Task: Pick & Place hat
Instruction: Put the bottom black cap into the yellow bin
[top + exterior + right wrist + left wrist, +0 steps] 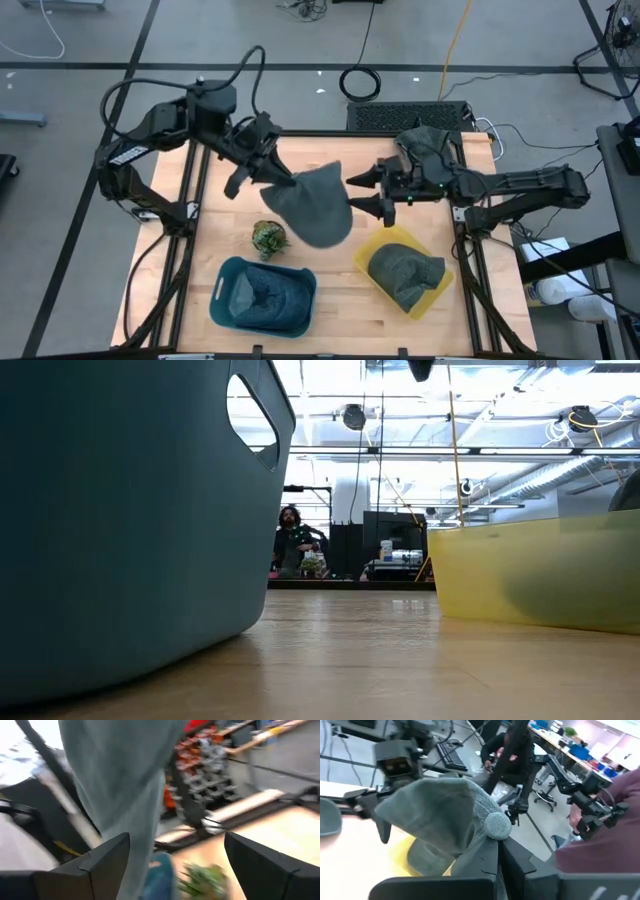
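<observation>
The left gripper was clamped tight on the edge of a grey hat, which hung in the air over the middle of the table. The right gripper sat just at the hat's 3 o'clock side with its fingers spread wide, nothing in them. Down at about 7 o'clock from the hat sat a blue bin with a hat inside, and at 4 o'clock a yellow bin holding another one. A small green plant stood right beside the hanging hat, at about 8 o'clock
</observation>
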Robot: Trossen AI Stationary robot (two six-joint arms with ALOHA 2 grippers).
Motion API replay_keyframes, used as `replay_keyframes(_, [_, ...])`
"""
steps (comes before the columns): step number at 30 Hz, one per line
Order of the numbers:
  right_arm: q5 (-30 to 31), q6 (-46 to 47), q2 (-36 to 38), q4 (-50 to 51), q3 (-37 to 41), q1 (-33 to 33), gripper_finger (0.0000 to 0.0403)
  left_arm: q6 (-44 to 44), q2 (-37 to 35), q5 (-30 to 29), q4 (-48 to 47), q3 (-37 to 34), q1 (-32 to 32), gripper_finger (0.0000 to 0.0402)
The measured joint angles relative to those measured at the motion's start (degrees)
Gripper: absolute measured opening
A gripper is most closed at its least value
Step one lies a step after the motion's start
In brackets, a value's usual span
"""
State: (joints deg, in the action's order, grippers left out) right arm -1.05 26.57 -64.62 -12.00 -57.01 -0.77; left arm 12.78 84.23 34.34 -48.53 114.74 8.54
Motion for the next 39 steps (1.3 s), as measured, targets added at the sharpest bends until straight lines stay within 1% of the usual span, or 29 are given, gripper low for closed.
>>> replay_keyframes(3, [-6.2,4.1,-2.5,-6.0,0.0,0.8,0.0315,-0.3,0.0,-1.2,0.1,0.0,-1.3,0.0004])
replay_keyframes(8, [-14.4,9.9,-6.8,-13.4,0.0,0.7,0.0314,-0.5,0.0,-3.6,0.2,0.0,-2.3,0.0004])
replay_keyframes(11, [-18.1,12.3,-8.7,-17.9,0.0,0.5,0.0308,-0.4,0.0,-4.7,0.2,0.0,-2.7,0.0004])
replay_keyframes(14, [-20.2,13.3,-9.5,-21.5,0.0,0.3,0.0293,-0.4,0.0,-5.1,0.2,0.0,-3.1,0.0004])
replay_keyframes(16, [-20.1,13.3,-9.4,-22.9,0.0,-0.2,0.0273,-0.3,0.0,-6.3,-0.5,0.0,-3.5,0.0004])
replay_keyframes(19, [-20.2,13.3,-8.6,-23.4,0.0,-0.5,0.0229,-0.3,0.0,-7.3,-2.1,0.0,-3.6,0.0004])
replay_keyframes(24, [-20.5,13.3,-7.2,-23.3,0.0,-0.5,0.0138,-0.2,0.0,-8.5,-2.3,0.0,-3.5,0.0004])
replay_keyframes(28, [-22.0,13.2,-7.1,-23.6,0.0,-0.5,0.0062,-0.3,0.0,-9.1,-2.3,0.0,-3.5,0.0004])
replay_keyframes(30, [-22.1,13.3,-7.1,-23.4,0.0,-0.5,0.0024,-0.2,0.0,-10.2,-2.3,0.0,-3.5,0.0004])
replay_keyframes(31, [-22.3,13.2,-7.1,-23.4,0.0,-0.5,0.0014,0.1,0.0,-11.0,-2.2,0.0,-3.5,0.0004])
replay_keyframes(33, [-22.9,13.3,-7.1,-23.4,0.0,-0.5,0.0011,1.5,0.0,-12.7,-1.7,0.0,-3.4,0.0013])
replay_keyframes(39, [-23.0,9.6,-5.3,-23.7,0.0,-0.5,0.0005,4.2,0.0,-14.2,-0.7,0.0,-1.9,0.0085])
